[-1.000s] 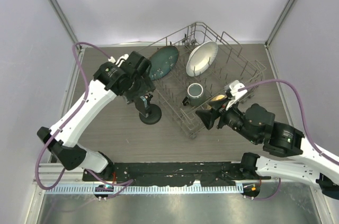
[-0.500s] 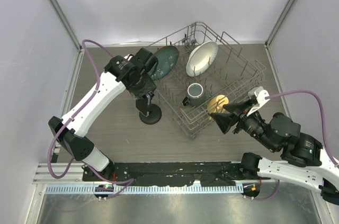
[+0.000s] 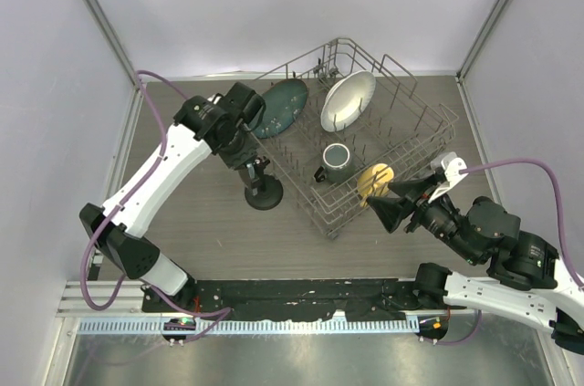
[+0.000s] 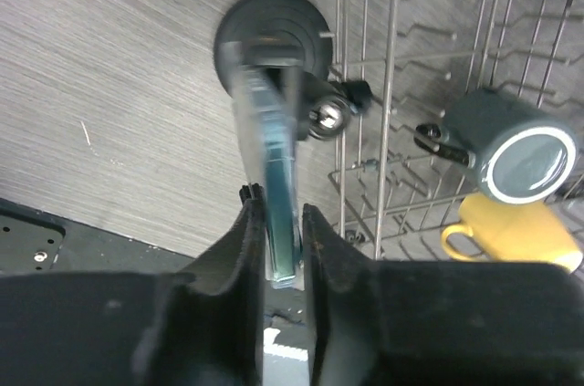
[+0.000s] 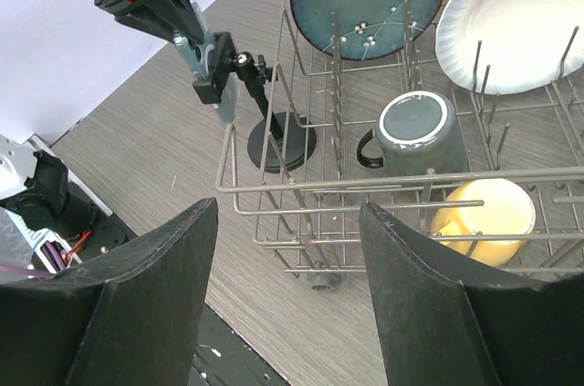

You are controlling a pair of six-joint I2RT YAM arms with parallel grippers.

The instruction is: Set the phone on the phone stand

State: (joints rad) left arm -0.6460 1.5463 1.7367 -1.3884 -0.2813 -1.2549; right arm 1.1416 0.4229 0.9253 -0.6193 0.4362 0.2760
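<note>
The phone (image 4: 276,167) shows edge-on, a thin dark-teal slab standing upright. Its far end meets the cradle of the phone stand (image 4: 272,26), whose round black base rests on the table just left of the rack. My left gripper (image 4: 274,214) is shut on the phone's near end, one finger against each face. From above, the left gripper (image 3: 248,160) hangs over the stand's base (image 3: 265,195) and hides the phone. The right wrist view shows the phone (image 5: 223,96) as a pale blade by the cradle. My right gripper (image 5: 287,222) is open and holds nothing, near the rack's front corner.
A wire dish rack (image 3: 429,121) fills the table's right half and stands right next to the stand. It holds a teal plate (image 3: 279,107), a white plate (image 3: 348,99), a grey mug (image 3: 337,158) and a yellow mug (image 3: 374,178). Bare wood-grain table lies left of the stand.
The left jaws have narrowed from wide apart onto the phone, and the left arm shifted slightly over the stand. The right arm drew back from the rack toward the right, then held still.
</note>
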